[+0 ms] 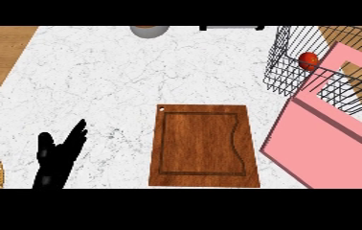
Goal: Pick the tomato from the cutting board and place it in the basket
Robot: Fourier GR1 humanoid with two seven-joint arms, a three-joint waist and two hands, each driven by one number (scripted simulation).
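Left hand (58,157) shows at the lower left of the head view, resting over the white marbled counter (106,80) with its black fingers straight and spread, pointing up and to the right, holding nothing. It is well apart from everything else on the counter. No right hand shows anywhere.

A brown wooden cutting board (203,145) lies flat near the middle, a small hole at its upper left corner and a groove running around inside its edge; nothing lies on it. The tomato (308,60), small and red, sits inside the black wire basket (283,75) at the upper right, close to the basket's middle and seen through the wires. The basket overlaps a large pink boxy object (311,138) that runs along the right side, just beside the cutting board's right edge. At the top edge a grey round bowl (149,30) is partly cut off. Strips of wood surface show at the far left (14,47) and upper right corner.
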